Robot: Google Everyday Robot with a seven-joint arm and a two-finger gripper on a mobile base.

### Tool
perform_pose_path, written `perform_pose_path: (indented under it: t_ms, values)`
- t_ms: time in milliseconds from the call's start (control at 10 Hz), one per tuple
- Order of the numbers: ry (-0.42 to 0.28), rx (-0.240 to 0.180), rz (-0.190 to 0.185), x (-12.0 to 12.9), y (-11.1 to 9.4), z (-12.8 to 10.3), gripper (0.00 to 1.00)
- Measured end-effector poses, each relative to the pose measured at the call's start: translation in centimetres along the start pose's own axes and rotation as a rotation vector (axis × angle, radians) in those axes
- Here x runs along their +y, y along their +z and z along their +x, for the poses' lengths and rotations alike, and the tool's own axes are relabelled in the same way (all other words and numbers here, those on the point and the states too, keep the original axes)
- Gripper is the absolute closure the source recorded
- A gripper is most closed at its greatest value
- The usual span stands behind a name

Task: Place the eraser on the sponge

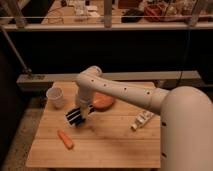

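The eraser (74, 116), a flat black block with pale stripes, is at the left middle of the wooden table (110, 145), tilted. My gripper (82, 113) comes down on it from above and looks shut on its right end. Whether the eraser rests on the table or is held just above it I cannot tell. The sponge is hidden; no dark blue pad shows, and the eraser and gripper cover the spot beneath them.
An orange bowl (104, 101) sits just right of the gripper. A white cup (55, 97) stands at the back left. An orange carrot-like piece (65, 139) lies at the front left, and a white object (141, 120) on the right.
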State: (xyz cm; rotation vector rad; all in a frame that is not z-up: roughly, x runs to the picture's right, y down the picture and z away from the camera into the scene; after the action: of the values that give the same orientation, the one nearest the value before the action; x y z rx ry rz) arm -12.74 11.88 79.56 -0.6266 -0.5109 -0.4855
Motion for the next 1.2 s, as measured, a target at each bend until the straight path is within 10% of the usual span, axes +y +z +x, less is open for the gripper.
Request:
perform_pose_path:
  t_ms: [1200]
  values:
    - [-0.059, 0.008, -0.004, -0.97, 0.94, -0.4, 1.0]
